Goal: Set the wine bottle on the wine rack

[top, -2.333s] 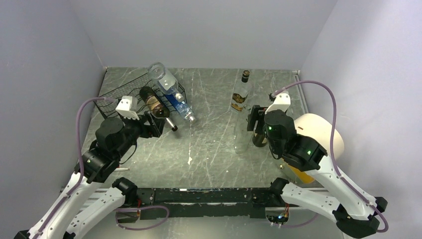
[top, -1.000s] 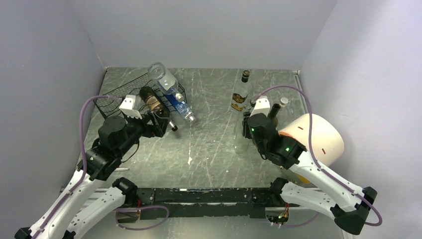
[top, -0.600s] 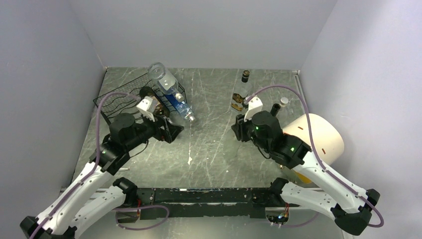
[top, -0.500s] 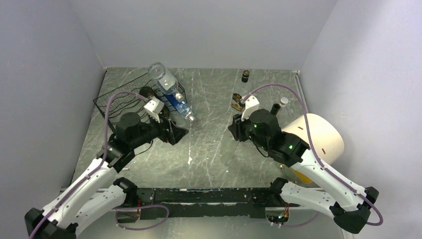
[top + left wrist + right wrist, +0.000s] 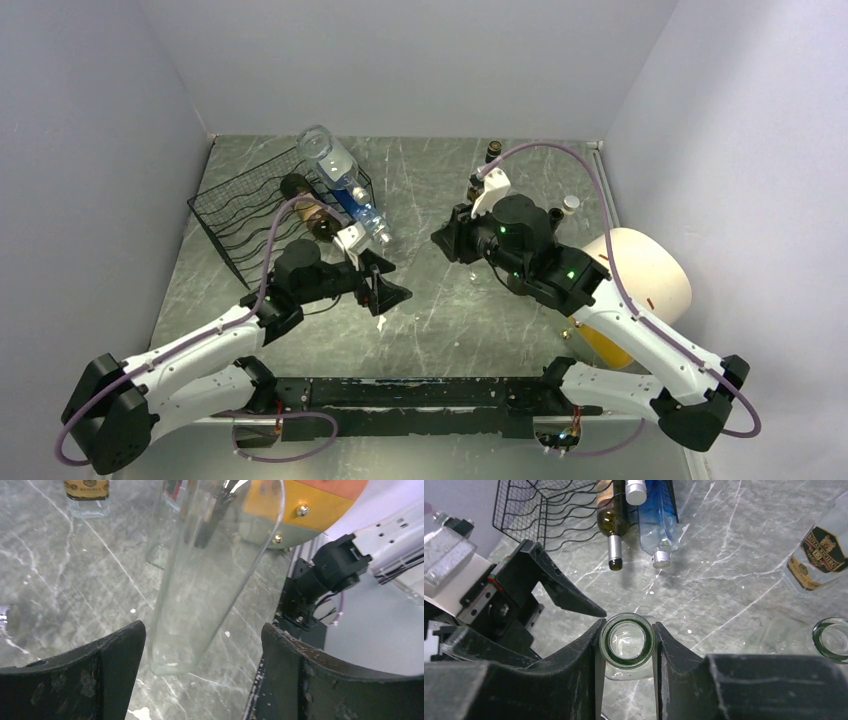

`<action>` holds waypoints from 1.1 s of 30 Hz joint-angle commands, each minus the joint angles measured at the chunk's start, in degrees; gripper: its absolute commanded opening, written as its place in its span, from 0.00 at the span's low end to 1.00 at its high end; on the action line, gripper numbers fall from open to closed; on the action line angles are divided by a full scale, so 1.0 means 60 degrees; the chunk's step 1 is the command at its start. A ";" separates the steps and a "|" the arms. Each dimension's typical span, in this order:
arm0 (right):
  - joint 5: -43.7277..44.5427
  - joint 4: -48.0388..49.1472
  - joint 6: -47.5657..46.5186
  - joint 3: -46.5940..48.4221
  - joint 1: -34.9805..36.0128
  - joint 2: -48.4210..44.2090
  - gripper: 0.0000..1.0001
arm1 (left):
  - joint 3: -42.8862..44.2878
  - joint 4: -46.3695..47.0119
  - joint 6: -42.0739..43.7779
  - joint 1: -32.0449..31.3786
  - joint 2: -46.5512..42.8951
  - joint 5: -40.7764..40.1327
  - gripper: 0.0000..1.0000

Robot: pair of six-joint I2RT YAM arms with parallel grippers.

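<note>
Rack (image 5: 240,215) sits back left on the desk (image 5: 420,320), three bottles (image 5: 310,210) lying in it, necks pointing mid-desk. Wine bottle (image 5: 210,575) at mid-desk, neck inside right pincer (image 5: 626,635), body between the spread jaws of left pincer (image 5: 202,645), untouched. Standing bottle (image 5: 819,555) behind, to the right.

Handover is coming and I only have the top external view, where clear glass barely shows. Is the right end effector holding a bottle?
Observer: Yes. The right wrist view shows the right end effector clamping a clear glass bottle by its neck, just below the uncapped mouth.
Operator: And the left one?
Observer: Left wrist view: the left end effector is open, fingers either side of that bottle's lower body, a gap on each side.
Operator: Anything close by?
Observer: A second uncapped clear bottle stands on the grey marbled table beside it.
</note>
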 commanded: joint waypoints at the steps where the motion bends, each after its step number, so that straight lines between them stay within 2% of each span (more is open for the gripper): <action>1: 0.0081 0.1038 0.1072 0.0066 0.0013 0.0020 0.00 | -0.0184 0.1035 0.1080 -0.0103 0.0247 -0.0717 0.89; 7: 0.0004 0.1874 0.1830 -0.0458 0.0008 -0.0223 0.00 | -0.1045 0.2622 0.1492 -0.0178 0.0747 -0.0661 0.86; 20: 0.0130 0.2093 0.2454 -0.0829 0.0011 -0.0401 0.00 | -0.1061 0.3196 0.2959 -0.0731 0.1932 -0.1039 0.85; 24: 0.0039 0.1970 0.2473 -0.0810 0.0012 -0.0410 0.00 | -0.0692 0.2873 0.3548 -0.0853 0.1991 -0.1254 0.79; 26: 0.0016 0.1834 0.2451 -0.0798 0.0014 -0.0422 0.00 | -0.0560 0.2796 0.3788 -0.0872 0.1985 -0.1521 0.69; 28: -0.0030 0.1674 0.2409 -0.0757 0.0009 -0.0477 0.00 | -0.0428 0.2770 0.4033 -0.0874 0.2014 -0.1755 0.52; 30: -0.0213 0.1461 0.2160 -0.0649 0.0011 -0.0507 0.18 | -0.0252 0.2687 0.4350 -0.0872 0.2053 -0.1986 0.27; 31: -0.0268 0.1320 0.1966 -0.0587 0.0001 -0.0531 0.31 | -0.0157 0.2677 0.4536 -0.0870 0.2070 -0.2023 0.13; 32: -0.0324 0.1176 0.1794 -0.0539 0.0017 -0.0567 0.41 | -0.0070 0.2676 0.4739 -0.0871 0.2067 -0.2068 0.08; 33: -0.0353 0.1042 0.1668 -0.0505 0.0015 -0.0641 0.49 | 0.0005 0.2675 0.4947 -0.0876 0.2061 -0.2088 0.07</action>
